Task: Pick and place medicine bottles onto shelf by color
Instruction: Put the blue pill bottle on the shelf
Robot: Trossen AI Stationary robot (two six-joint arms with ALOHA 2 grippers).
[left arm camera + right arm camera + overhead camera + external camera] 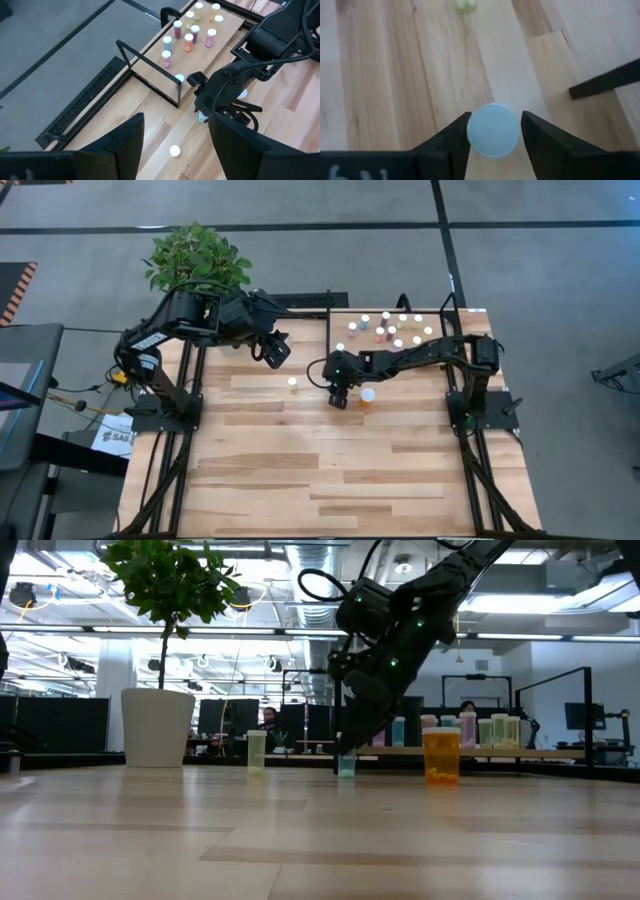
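Your main risk is a tipped or skidding bottle: the small teal bottle stands upright on the tabletop just outside the shelf corner, and an off-centre squeeze could knock it toward the black frame. The larger orange bottle stands just beside it, so a swing on the way up could clip that too.

Your right gripper has its fingers on either side of the white cap, narrowed nearly to it; one looks to be touching, but a firm hold isn't confirmed. Your left gripper hangs over the tabletop with its fingers spread and nothing between them. A yellow-green bottle waits near it, and the sorted bottles stand on the shelf.
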